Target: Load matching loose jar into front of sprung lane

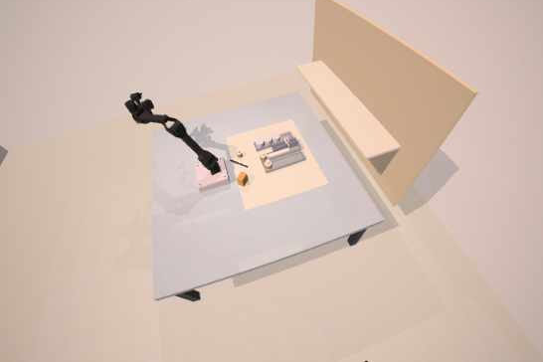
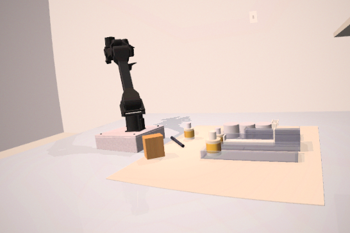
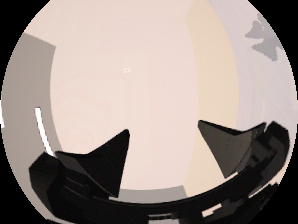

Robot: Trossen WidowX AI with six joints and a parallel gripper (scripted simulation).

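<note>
A small loose jar (image 1: 239, 154) (image 2: 189, 132) with an amber band and white cap stands upright on the mat, left of the lane unit. A similar small jar (image 1: 264, 157) (image 2: 218, 131) stands at the front end of the middle lane, before the white pusher plate (image 2: 224, 137); in the exterior view it is partly hidden. A larger amber-banded jar (image 1: 269, 165) (image 2: 213, 146) stands at the front of the neighbouring clear lane (image 1: 289, 161) (image 2: 256, 156). My gripper (image 1: 139, 104) (image 3: 165, 128) is open and empty, raised high beyond the robot base, far from the jars.
An orange block (image 1: 242, 179) (image 2: 154, 146) and a black rod (image 1: 239, 163) (image 2: 177, 141) lie between the base and the lanes. Several pale round containers (image 1: 269, 140) (image 2: 231, 128) stand in the far lane. A raised shelf (image 1: 348, 108) and tan panel (image 1: 388, 84) stand beyond the table.
</note>
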